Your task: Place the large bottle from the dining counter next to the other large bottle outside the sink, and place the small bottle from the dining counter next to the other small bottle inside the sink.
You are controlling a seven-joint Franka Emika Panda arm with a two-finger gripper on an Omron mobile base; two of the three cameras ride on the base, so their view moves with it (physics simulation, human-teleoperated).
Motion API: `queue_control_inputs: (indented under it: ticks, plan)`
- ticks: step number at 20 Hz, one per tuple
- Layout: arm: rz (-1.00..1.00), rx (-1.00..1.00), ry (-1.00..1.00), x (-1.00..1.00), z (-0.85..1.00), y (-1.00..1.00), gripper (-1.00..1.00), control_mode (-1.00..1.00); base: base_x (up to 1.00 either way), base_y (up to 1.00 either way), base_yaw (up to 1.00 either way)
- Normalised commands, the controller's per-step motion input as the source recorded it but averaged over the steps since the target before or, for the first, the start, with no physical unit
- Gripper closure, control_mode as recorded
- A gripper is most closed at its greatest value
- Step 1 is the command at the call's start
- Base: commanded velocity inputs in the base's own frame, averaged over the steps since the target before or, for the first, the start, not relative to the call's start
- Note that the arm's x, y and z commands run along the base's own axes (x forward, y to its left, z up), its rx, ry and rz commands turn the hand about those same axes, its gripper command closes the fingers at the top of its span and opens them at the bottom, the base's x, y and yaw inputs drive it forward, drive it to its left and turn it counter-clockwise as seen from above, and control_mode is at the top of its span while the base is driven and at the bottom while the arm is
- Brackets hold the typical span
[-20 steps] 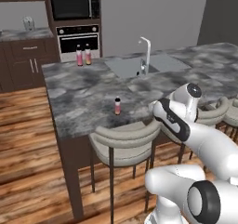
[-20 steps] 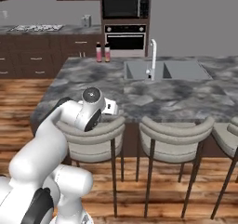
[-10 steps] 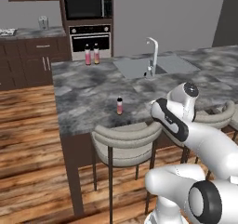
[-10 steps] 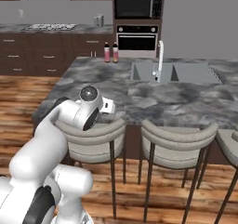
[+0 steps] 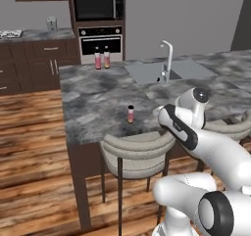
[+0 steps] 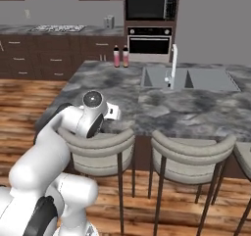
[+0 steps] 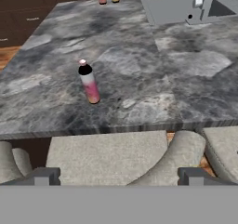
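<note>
Your gripper has its jaws spread wide with nothing between them, hanging over the stools at the edge of the dining counter. The small pink-to-yellow bottle stands upright near that edge, well apart from the sink, and 2 large bottles stand together at the far corner.

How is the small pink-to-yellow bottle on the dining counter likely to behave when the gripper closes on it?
The small bottle stands upright on a narrow base, tall for its width, so an off-centre nudge would probably tip it. Its round body would likely roll across the smooth dining counter once down. It looks rigid and probably light.
</note>
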Motion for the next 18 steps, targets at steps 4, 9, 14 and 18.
queue_control_inputs:
  ticks: [4, 9, 14, 18]
  plan:
    - [0.00, 0.00, 0.00, 0.00, 0.00, 0.00, -1.00, 1.00, 0.42, 0.00, 0.03]
    - [0.00, 0.00, 0.00, 0.00, 0.00, 0.00, -1.00, 1.00, 0.37, 0.00, 0.02]
    - [0.00, 0.00, 0.00, 0.00, 0.00, 0.00, -1.00, 1.00, 0.32, 0.00, 0.02]
    - [0.00, 0.00, 0.00, 0.00, 0.00, 0.00, -1.00, 1.00, 0.30, 0.00, 0.02]
